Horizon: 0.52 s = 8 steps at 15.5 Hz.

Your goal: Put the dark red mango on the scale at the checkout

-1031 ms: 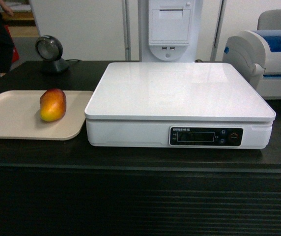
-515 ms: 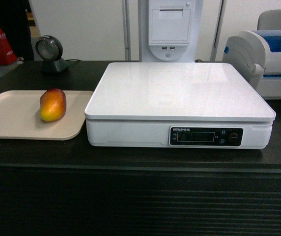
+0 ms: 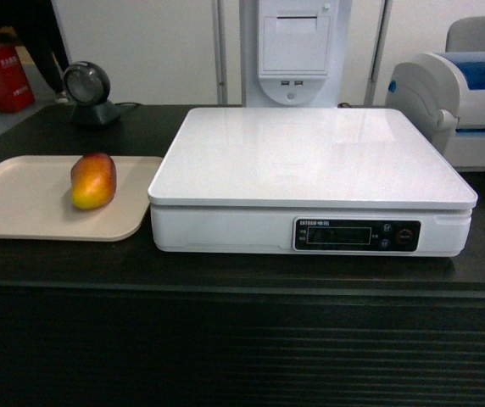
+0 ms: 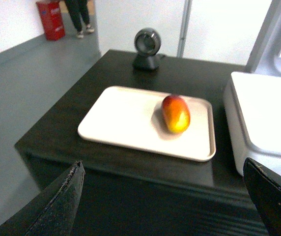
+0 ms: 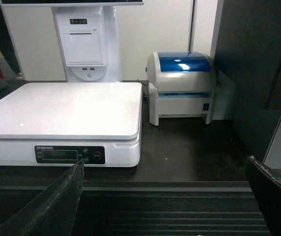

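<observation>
mango [image 3: 93,181] on tray [image 3: 22,199] | scale [image 3: 310,161] right | printer [image 3: 459,102] far right

Left fingers [image 4: 57,206] spread wide apart; right fingers [image 5: 57,206] likewise, nothing between.

Head view: neither tool appears. Beige tray [image 3: 22,199] cut off at the left edge; printer [image 3: 463,102] cut off at the right edge. Scale [image 3: 310,170] display text too small to read.

Left wrist view: scale [image 4: 266,123] cut by the right edge, its front partly out of frame. Only two dark fingers [image 4: 57,206] of the left tool [image 4: 165,201] show, both cropped by the bottom edge. Person's legs [image 4: 79,17] at top, upper body cut off.

Right wrist view: right tool [image 5: 167,204] fingers [image 5: 49,206] likewise cropped at the bottom. Scale [image 5: 62,110] cut at the left edge; button labels illegible.
</observation>
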{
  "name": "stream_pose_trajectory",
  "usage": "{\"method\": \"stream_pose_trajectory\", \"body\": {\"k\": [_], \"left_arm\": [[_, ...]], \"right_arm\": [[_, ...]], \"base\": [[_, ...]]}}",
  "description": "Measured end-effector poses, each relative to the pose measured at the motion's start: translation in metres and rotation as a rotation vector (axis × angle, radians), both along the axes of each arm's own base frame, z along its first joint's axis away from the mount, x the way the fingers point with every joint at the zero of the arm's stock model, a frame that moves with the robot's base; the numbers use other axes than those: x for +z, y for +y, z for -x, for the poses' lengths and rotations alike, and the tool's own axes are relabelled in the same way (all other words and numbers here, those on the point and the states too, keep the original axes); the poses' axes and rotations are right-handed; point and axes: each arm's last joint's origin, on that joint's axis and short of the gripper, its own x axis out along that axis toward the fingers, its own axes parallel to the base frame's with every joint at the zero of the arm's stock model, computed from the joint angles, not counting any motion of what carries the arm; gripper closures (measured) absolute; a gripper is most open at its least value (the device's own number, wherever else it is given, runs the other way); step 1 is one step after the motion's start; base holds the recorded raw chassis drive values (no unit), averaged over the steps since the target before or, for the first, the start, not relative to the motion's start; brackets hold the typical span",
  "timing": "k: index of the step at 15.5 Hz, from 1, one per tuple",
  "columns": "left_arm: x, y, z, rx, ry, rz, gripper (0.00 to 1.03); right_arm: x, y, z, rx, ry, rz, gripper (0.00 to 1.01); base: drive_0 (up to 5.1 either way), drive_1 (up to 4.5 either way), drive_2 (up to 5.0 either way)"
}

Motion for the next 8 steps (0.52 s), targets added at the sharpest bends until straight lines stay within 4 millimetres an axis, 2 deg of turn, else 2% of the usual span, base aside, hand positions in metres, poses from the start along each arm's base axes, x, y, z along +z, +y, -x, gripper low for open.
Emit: {"method": "stream_pose_trajectory", "body": {"k": [2,4,5,6,8], "left_arm": [[0.011,0.006,-0.037,-0.065,-0.022,-0.028,0.05],[0.018,0.011,-0.092,-0.163,-0.005,-0.069,0.05],[0.02,0.011,-0.127,-0.229,0.043,-0.086,0.05],[0.016,0.01,-0.159,-0.263,0.098,-0.106,0.05],[-0.007,0.009,-0.226,-0.303,0.237,-0.103,0.05]], "right_arm": [[0.0,0.0,0.0,0.0,0.0,0.0,0.03],[0.0,0.0,0.0,0.0,0.0,0.0,0.03],[0.0,0.0,0.0,0.0,0.0,0.0,0.03],[0.0,0.0,0.0,0.0,0.0,0.0,0.03],[0.0,0.0,0.0,-0.001,0.0,0.0,0.03]], "base": [[0.0,0.0,0.0],[0.0,0.0,0.0],[0.0,0.0,0.0],[0.0,0.0,0.0],[0.0,0.0,0.0]]}}
